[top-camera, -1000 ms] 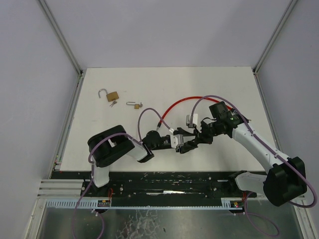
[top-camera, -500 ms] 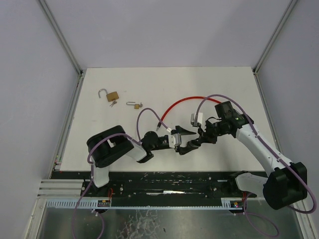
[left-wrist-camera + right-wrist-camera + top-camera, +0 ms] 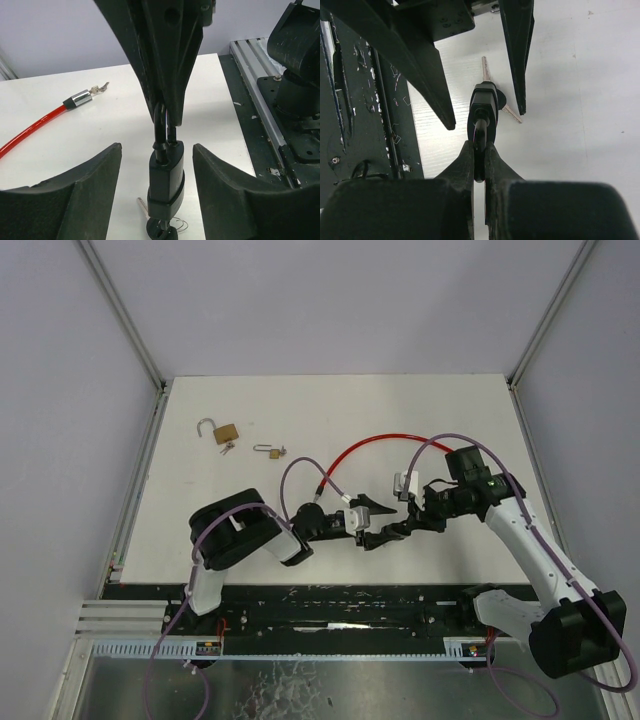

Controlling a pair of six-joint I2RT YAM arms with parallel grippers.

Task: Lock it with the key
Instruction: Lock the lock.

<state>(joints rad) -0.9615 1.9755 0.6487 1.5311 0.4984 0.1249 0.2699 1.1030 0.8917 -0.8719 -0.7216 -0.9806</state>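
while the black padlock (image 3: pixel 165 187) is hanging by its shackle: right gripper (image 3: pixel 479 146) is pinching that shackle from above, jaws clamped tight on it, and the body is dangling clear of the table (image 3: pixel 300 400).
left gripper (image 3: pixel 156 147): standing open, one finger on each side of the black padlock, touching nothing and holding nothing.
key (image 3: pixel 161 232): sitting at the bottom end of the black padlock, seemingly in the keyway, with a second key (image 3: pixel 142 204) poking out just beside it.
done so far: lock is being held up and presented, key apparently in place. both shackle legs are looking seated in the body, though i cannot tell whether it is latched.
left to do: by my reading, the left gripper is needing to drop below the black padlock, close on the key head and turn it.
room: open white table is lying under and beyond the black padlock. red cable lock (image 3: pixel 370 445) is lying on its far side, well apart. brass padlock (image 3: pixel 226 432) and small padlock (image 3: pixel 270 451) are sitting well off to its left.
edges: dark base rail (image 3: pixel 330 600) is running along the near side of the black padlock, so swinging toward the arm bases is looking like the tight direction.
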